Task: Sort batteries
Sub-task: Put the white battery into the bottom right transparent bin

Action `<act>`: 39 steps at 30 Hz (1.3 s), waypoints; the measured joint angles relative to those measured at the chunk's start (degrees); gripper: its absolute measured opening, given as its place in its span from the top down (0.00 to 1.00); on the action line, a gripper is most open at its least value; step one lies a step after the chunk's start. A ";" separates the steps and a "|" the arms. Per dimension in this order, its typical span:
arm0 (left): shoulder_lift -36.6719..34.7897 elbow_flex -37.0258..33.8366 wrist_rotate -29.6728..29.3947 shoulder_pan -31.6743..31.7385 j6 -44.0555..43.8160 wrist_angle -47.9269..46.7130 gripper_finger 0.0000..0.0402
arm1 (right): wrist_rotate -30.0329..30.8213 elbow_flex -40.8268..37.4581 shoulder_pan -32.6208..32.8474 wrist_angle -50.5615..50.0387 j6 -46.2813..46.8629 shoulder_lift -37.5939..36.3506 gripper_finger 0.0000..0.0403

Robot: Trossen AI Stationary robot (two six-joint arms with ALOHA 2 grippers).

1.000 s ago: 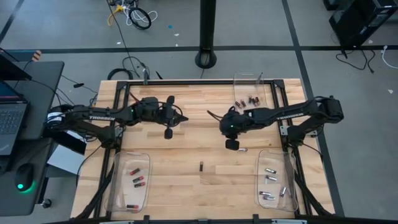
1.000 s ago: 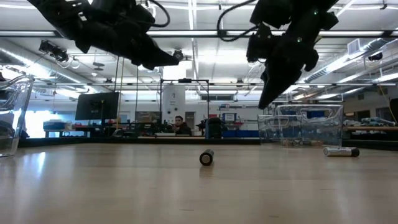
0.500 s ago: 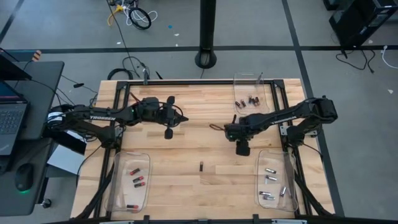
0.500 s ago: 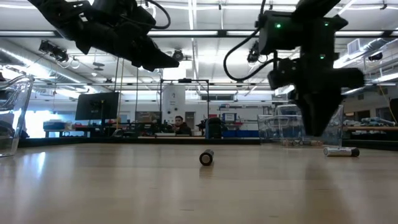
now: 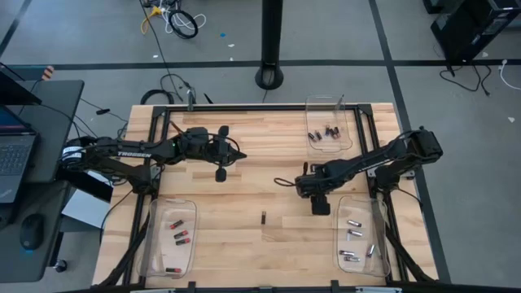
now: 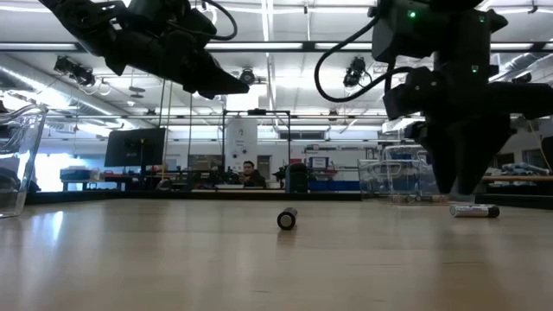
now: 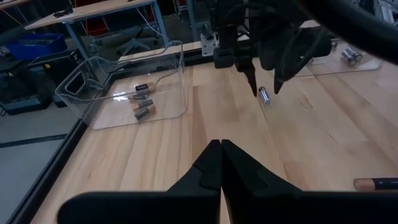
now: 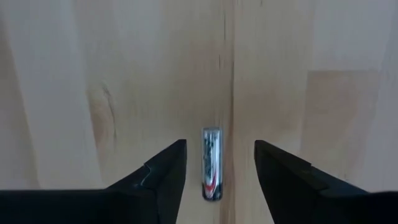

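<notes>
Now the right gripper [image 8: 214, 171], fingers apart, has dropped over a silvery battery [image 8: 211, 163].

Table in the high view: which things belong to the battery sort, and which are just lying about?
Job:
silver battery between the open right gripper fingers
dark battery mid-table
sorted batteries in three clear trays

Lying about:
laptop
mouse
floor cables
</notes>
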 joint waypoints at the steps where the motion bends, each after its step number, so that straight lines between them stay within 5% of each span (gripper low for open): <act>1: 0.00 0.00 0.00 0.00 0.00 -0.11 0.97 | 0.00 -0.14 -0.02 0.53 -0.17 0.06 0.52; 23: -0.02 0.00 -0.01 0.00 -0.98 -0.27 0.97 | -3.29 -7.13 -1.52 8.92 -4.89 0.35 0.86; 39: -0.02 0.00 -0.14 -0.01 -0.86 -0.26 0.97 | -3.98 14.44 6.65 -11.86 -0.19 -3.82 0.85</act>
